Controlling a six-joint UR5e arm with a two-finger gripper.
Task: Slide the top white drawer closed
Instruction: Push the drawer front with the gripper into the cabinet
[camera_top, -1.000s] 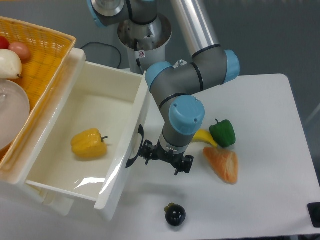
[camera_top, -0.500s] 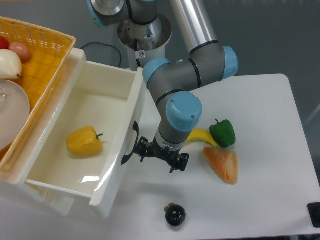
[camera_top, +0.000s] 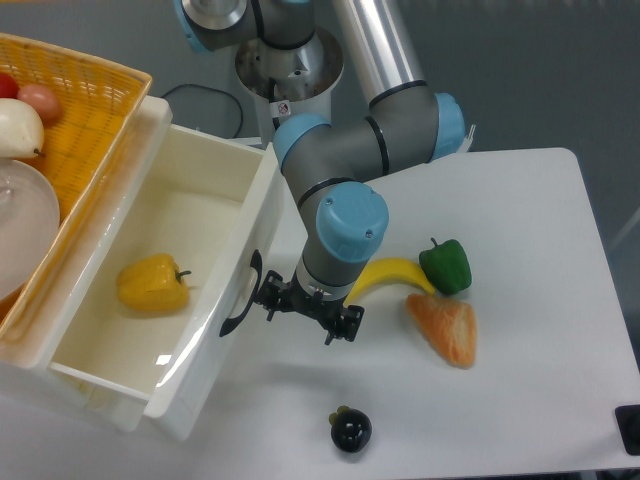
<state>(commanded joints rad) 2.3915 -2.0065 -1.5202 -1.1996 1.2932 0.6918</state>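
Since a second ago the drawer (camera_top: 200, 210) front has shifted left, toward the cabinet, and the gripper (camera_top: 300, 305) has followed it, riding against the black handle (camera_top: 240, 295). Yellow pepper (camera_top: 152, 284) inside has travelled left with the box. The jaws are wide open; nothing looks clamped, so this reads as a push with the gripper body or fingertips against the front panel. Drawer sits at left, below the basket (camera_top: 90, 100), still well out: most of its floor shows. Judged progress: closing under way, perhaps a third done, a long run left before the front meets the cabinet. Banana (camera_top: 385, 272), green pepper (camera_top: 446, 265), orange wedge (camera_top: 445, 328) and a small dark fruit (camera_top: 350, 430) lie on the table (camera_top: 540, 300), apart from the push line.
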